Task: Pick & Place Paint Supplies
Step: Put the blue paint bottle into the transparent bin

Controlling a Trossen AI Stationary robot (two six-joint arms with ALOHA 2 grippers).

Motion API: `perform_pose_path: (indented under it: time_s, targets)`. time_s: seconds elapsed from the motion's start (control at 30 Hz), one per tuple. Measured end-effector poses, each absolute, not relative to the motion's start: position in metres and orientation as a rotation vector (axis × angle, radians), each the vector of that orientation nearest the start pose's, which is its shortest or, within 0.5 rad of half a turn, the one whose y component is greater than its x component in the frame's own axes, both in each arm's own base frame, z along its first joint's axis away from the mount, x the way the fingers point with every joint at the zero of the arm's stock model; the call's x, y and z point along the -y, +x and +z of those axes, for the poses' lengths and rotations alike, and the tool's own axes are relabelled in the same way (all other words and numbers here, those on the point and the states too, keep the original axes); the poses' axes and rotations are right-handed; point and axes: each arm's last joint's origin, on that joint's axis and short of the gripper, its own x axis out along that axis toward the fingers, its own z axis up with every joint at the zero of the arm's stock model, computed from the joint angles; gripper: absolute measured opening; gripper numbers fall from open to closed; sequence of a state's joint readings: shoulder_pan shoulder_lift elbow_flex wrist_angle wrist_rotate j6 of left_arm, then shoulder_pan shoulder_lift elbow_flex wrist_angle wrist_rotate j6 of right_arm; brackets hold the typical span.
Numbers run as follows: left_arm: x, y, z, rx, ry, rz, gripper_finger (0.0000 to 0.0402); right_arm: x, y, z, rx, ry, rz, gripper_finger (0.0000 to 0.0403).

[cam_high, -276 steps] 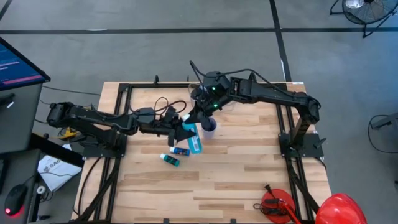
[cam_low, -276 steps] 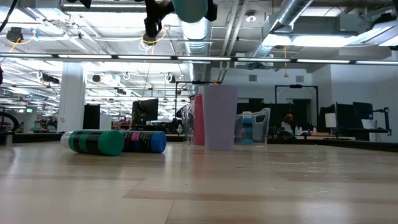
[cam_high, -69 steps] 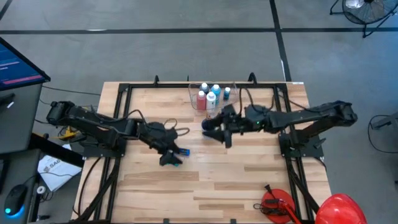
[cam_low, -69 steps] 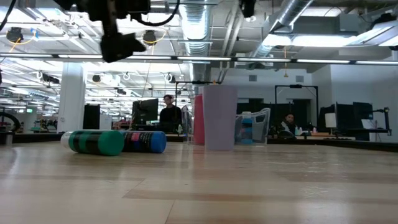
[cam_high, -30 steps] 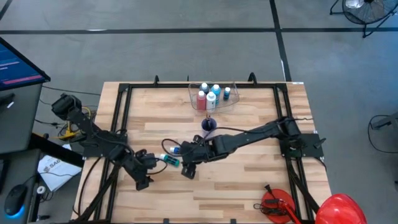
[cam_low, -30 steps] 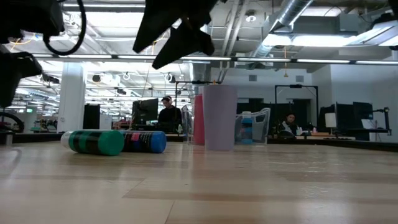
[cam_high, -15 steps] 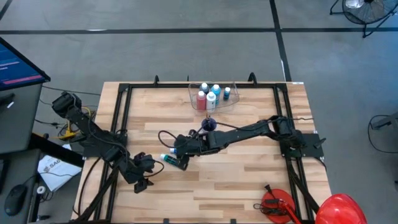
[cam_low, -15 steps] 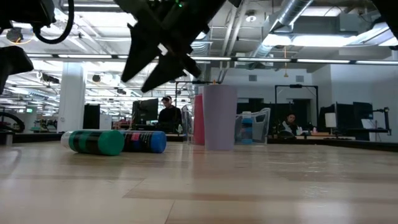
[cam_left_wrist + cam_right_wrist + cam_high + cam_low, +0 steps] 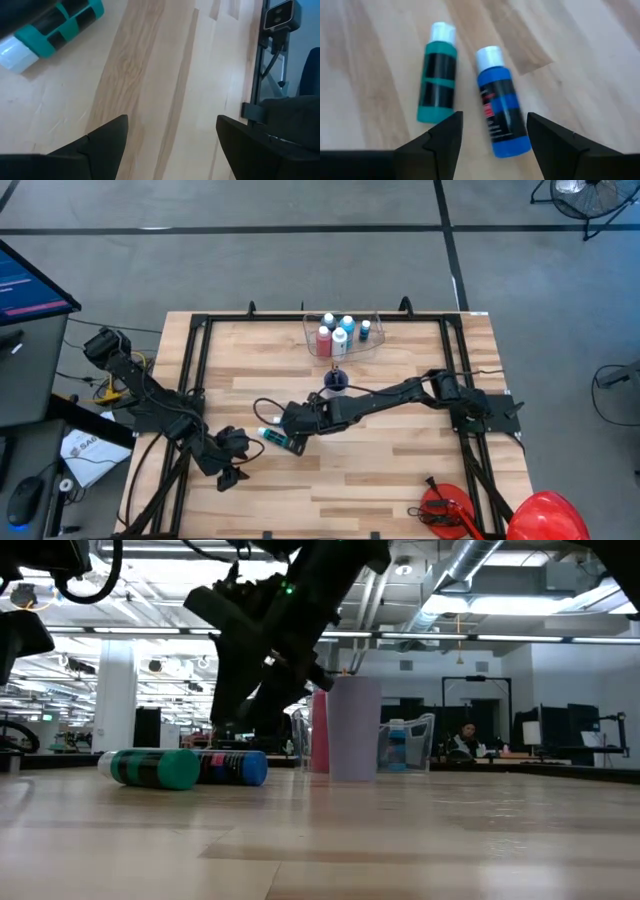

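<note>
A: How far along was the sorting?

B: Several paint bottles (image 9: 340, 333) already stood in the clear tub (image 9: 372, 347). A teal bottle (image 9: 437, 86) and blue bottle (image 9: 501, 113) lay side by side mid-table.

A: And the arms?

B: The right gripper (image 9: 492, 131) hovered spread over both, holding nothing. The left gripper (image 9: 170, 132) waited, fingers apart, near the table's front-left.

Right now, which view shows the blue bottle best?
The right wrist view: the blue bottle lies whole between the right tool's fingers, beside the teal bottle. The low view shows it side-on, partly behind the teal one. The high view hides it; the left wrist misses it.
</note>
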State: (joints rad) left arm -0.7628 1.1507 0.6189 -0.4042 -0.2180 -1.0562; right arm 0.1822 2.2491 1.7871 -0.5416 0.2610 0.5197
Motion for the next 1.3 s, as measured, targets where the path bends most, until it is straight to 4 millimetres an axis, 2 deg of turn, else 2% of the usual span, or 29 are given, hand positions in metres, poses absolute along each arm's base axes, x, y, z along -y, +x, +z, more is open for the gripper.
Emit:
perform_pose_path:
  time_s: [0.23, 0.53, 1.3]
  targets:
    - [0.142, 0.158, 0.196, -0.953, -0.532, -0.008, 0.0295, -0.071, 0.478, 0.174, -0.904, 0.239, -0.383, 0.0211]
    - [0.141, 0.159, 0.196, -0.930, -0.530, 0.003, 0.0295, -0.063, 0.475, 0.166, -0.954, 0.172, -0.334, 0.0212]
    - [0.141, 0.159, 0.197, -0.909, -0.523, 0.018, 0.0295, -0.065, 0.473, 0.162, -0.977, 0.168, -0.301, 0.0209]
